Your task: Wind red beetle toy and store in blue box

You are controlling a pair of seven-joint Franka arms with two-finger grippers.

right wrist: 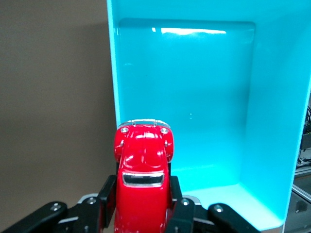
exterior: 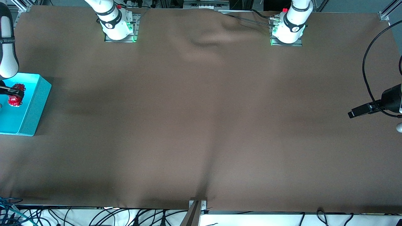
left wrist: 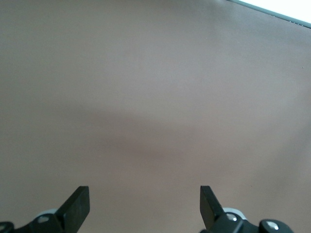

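The blue box (exterior: pixel 34 106) stands at the right arm's end of the table, open side up, its cyan inside (right wrist: pixel 194 97) bare. My right gripper (exterior: pixel 14 91) hangs over the inside of the box, shut on the red beetle toy (exterior: pixel 14 101). In the right wrist view the glossy red beetle toy (right wrist: pixel 144 160) sits between the two black fingers (right wrist: pixel 109 194) of the right gripper (right wrist: pixel 142 190), its rounded end pointing out over the box floor. My left gripper (exterior: pixel 353 113) waits at the left arm's end of the table, over bare cloth. The left gripper (left wrist: pixel 144 194) is open with nothing between its fingers.
A brown cloth (exterior: pixel 201 125) covers the whole table, with soft folds near the middle. Both arm bases (exterior: pixel 117 26) stand along the edge farthest from the front camera. Cables (exterior: pixel 94 216) hang below the edge nearest to it.
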